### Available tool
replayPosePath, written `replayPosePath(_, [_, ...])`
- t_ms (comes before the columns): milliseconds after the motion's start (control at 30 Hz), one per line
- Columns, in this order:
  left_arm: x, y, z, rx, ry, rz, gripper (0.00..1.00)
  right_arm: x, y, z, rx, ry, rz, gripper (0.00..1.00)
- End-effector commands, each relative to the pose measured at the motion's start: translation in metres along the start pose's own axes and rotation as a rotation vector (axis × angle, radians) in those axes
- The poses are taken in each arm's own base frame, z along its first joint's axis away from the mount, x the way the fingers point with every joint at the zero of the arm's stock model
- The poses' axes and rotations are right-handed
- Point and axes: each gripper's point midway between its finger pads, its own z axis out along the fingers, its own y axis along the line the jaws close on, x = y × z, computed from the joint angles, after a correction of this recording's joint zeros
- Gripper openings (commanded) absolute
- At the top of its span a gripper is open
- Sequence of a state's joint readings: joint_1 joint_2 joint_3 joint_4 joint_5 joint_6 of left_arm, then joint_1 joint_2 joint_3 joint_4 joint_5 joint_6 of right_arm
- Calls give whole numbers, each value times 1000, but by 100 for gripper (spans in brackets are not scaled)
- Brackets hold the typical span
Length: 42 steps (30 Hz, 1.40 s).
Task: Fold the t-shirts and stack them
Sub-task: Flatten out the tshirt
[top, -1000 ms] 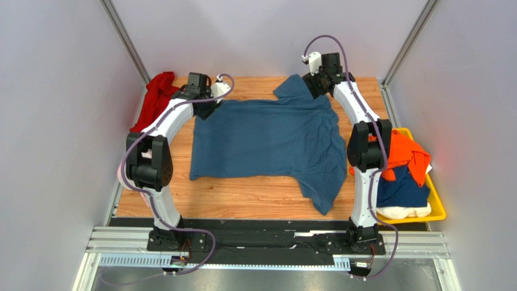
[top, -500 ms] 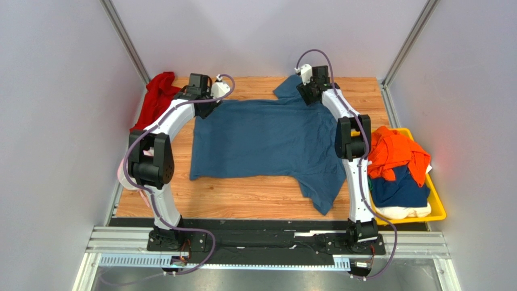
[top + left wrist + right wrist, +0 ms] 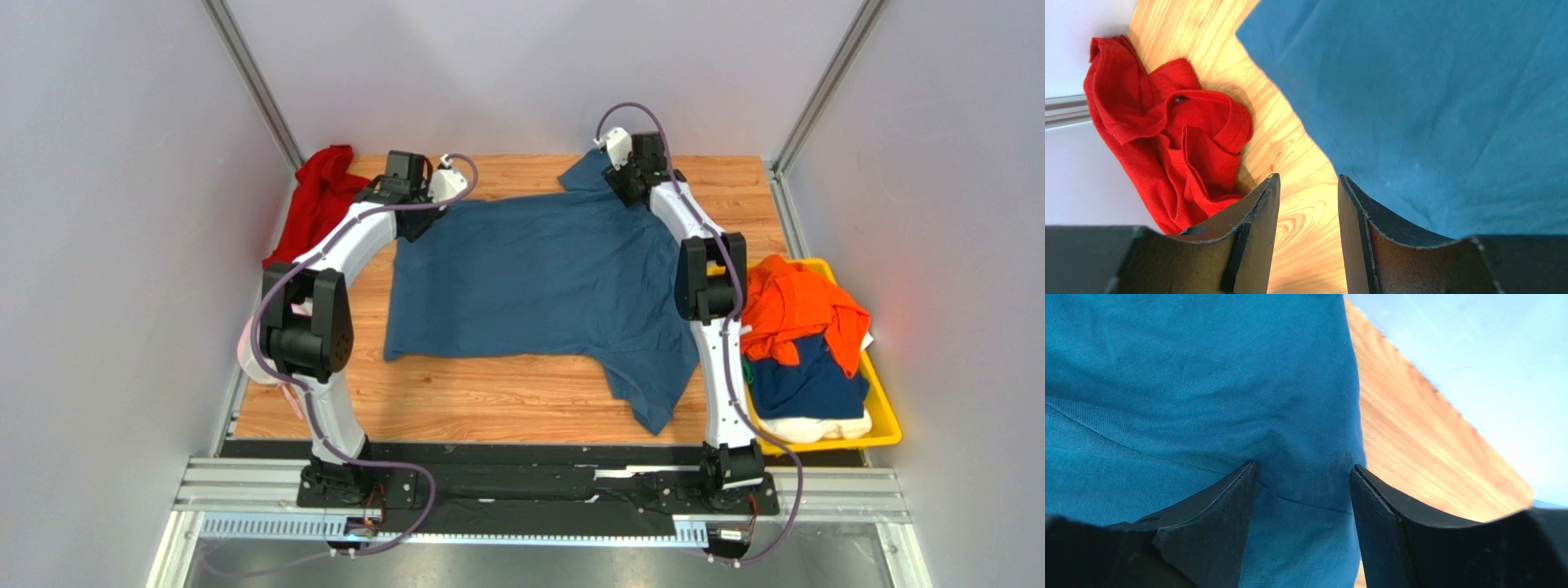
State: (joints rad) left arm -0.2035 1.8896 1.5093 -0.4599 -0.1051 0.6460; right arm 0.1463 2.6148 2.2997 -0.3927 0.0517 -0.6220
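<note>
A shirt (image 3: 540, 288) lies spread flat across the middle of the table (image 3: 491, 398), with one sleeve trailing toward the near edge on the right. A bunched shirt (image 3: 317, 196) sits in the far left corner, apart from the spread one. On the table's near right corner stands a bin (image 3: 886, 417) holding a pile (image 3: 803, 343) of seemingly three shirts. The left gripper (image 3: 1306, 180) is at the spread shirt's far left edge, and the right gripper (image 3: 1303, 468) is over its far right corner.
</note>
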Motion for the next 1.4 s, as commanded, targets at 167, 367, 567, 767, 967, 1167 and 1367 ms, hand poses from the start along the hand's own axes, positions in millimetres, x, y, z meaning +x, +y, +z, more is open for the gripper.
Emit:
replayPosePath(167, [1,4,5,-26,10,41,48,32,-41,8,120,76,-66,63])
replayPosePath(367, [-4,2,4,-16,-11,20,48,14,-37,-15,95,38,-26,64])
replayPosePath(567, [-9,-1,-1,-3,-41,-3,48,-17,-40,-52,81,-23,24,70])
replayPosePath(767, [-14,-5,-14,14,-77,-12,49,-51,-33,-113,37,-96,77,73])
replayPosePath(967, [-9,-30,-41,133,-102,16,51,-53,-8,-201,-62,-79,79,75])
replayPosePath(1167, [28,-75,-73,260,-61,114,51,43,62,-304,-318,255,-110,70])
replayPosePath(1367, [50,-103,-87,308,-54,154,50,126,120,-416,-516,410,-297,67])
